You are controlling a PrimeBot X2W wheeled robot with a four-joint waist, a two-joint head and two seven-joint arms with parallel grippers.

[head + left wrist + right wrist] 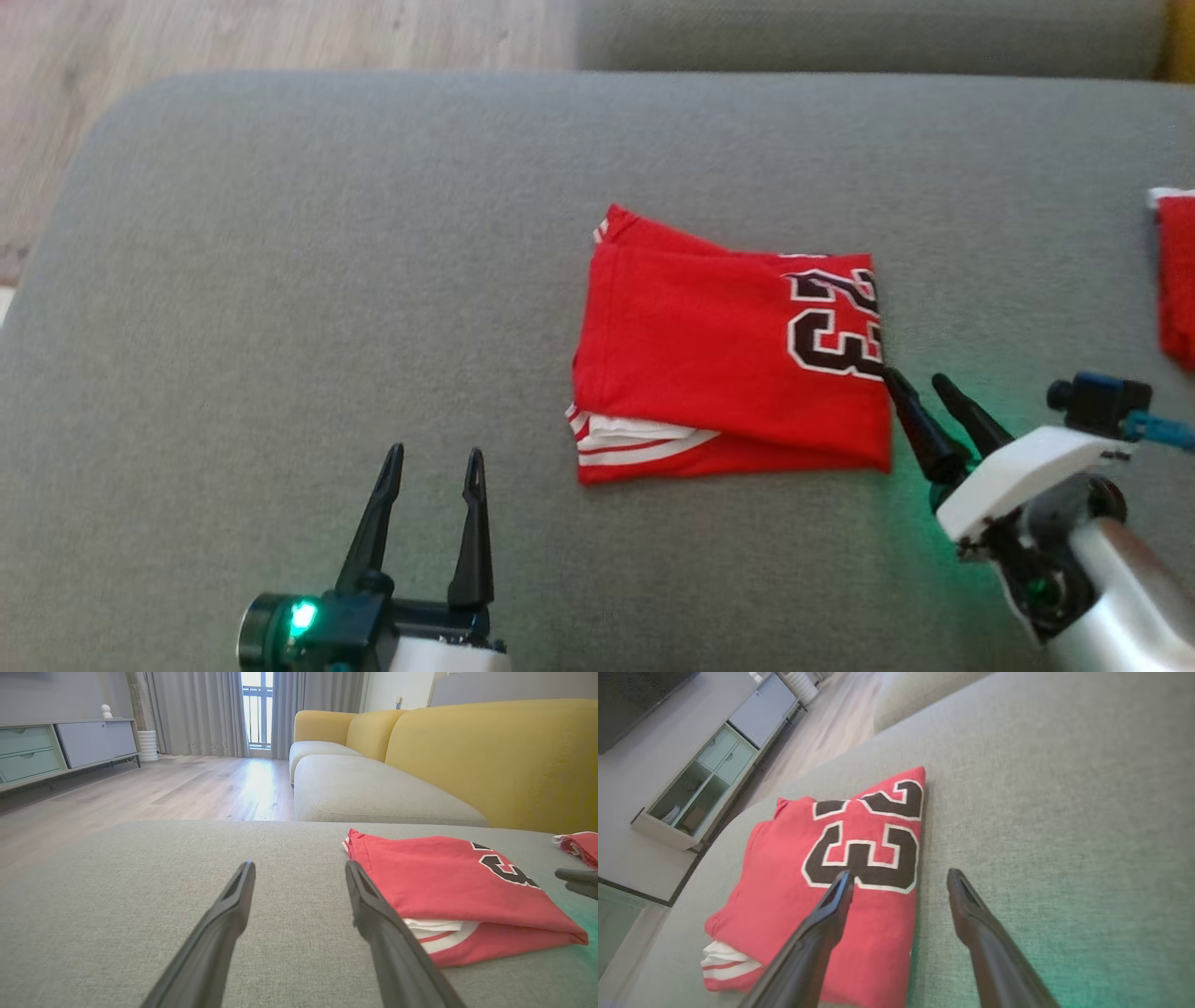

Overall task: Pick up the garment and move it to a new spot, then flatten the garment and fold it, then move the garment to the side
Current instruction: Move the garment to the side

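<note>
Head view, left to right: the left claw (pixel 436 451) is seen low over the grey cushion (pixel 233 280), its fingers spread with nothing between them, well apart from the work. The folded red shirt (pixel 709 364) lies near the cushion's middle, up and to the right of that claw, with its number beside the right-hand edge, which runs from near to far. The right claw (pixel 915 375) is set just beside that edge, likewise spread and empty. In the right wrist view the edge is straddled, one finger (pixel 817 933) over the shirt and the other over bare cushion. The right arm is judged the nearer for the move aside. Another red cloth (pixel 1178 280) lies far right.
</note>
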